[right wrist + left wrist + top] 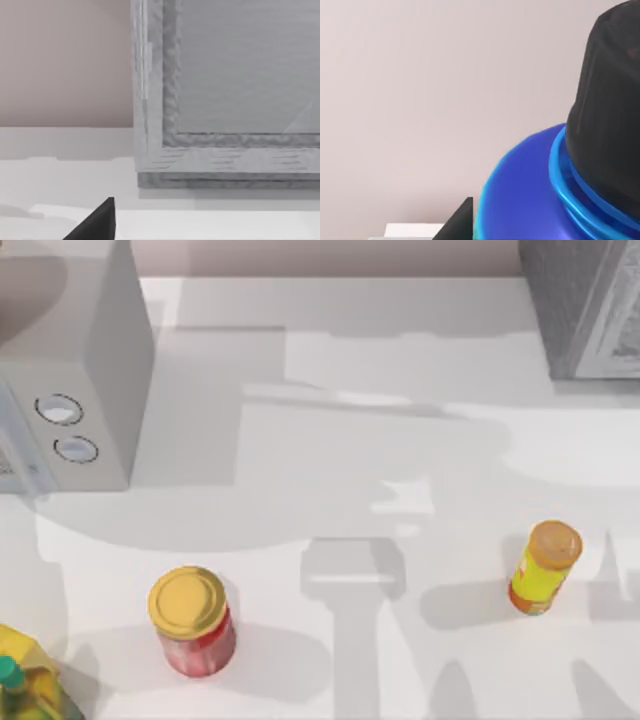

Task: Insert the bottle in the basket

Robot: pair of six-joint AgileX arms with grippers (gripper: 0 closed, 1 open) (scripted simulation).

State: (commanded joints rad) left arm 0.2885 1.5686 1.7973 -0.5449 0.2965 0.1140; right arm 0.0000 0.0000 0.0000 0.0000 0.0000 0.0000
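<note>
White table (330, 390) with soft grey shadows, pale pinkish wall (330, 255) behind it

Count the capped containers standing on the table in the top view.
3: a red jar with gold lid front left, a yellow bottle with orange cap right, and a yellow green-capped bottle cut off at the front-left corner. Others may be hidden.

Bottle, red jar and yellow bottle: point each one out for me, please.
bottle (530, 200): left wrist view, on its dark blue shoulder below the black cap.
red jar (188, 602): top view, on its gold lid.
yellow bottle (537, 583): top view, on its yellow body under the orange cap.
</note>
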